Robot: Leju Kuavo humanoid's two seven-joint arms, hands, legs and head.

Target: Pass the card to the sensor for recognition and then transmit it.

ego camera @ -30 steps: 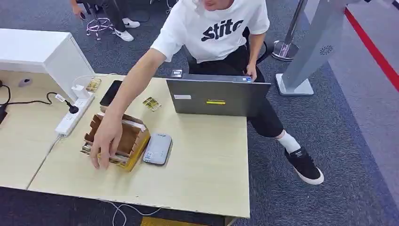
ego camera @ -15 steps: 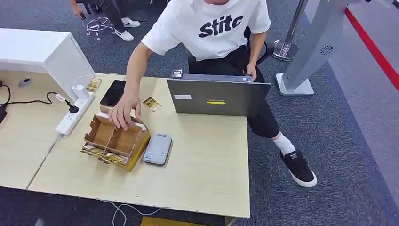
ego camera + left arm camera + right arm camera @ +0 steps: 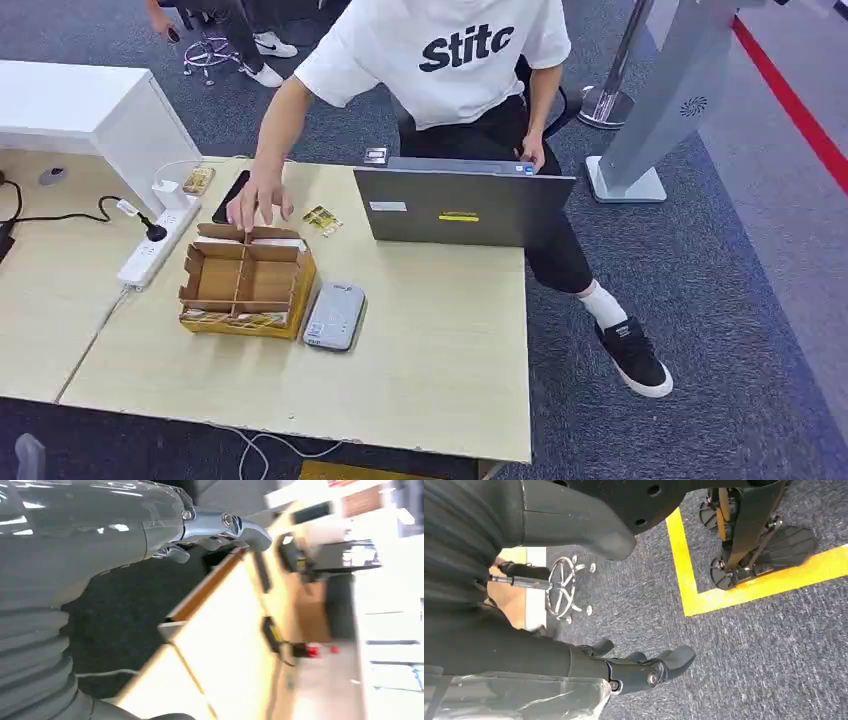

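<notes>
A brown cardboard box (image 3: pixel 245 285) with open compartments stands on the light wooden table (image 3: pixel 430 360), with yellow cards (image 3: pixel 235 320) lined along its near side. Right beside it lies the grey card sensor (image 3: pixel 335 315). Another loose card (image 3: pixel 322 220) lies behind the box. A person's hand (image 3: pixel 255 205) touches the box's far edge. My left hand (image 3: pixel 220 527) hangs above and beside the table edge, fingers loosely apart and holding nothing. My right hand (image 3: pixel 639 667) hangs over the grey carpet, also holding nothing.
A grey laptop (image 3: pixel 465 205) stands open at the table's far side, with the seated person behind it. A black phone (image 3: pixel 232 197), a white power strip (image 3: pixel 160 240) and a cable lie at the left. A grey stand (image 3: pixel 650 120) rises at the right.
The person's hand moved from the box's near side to its far edge. The box, tilted and skewed before, now sits flat and square. A fingertip of my left hand shows at the bottom left corner of the head view.
</notes>
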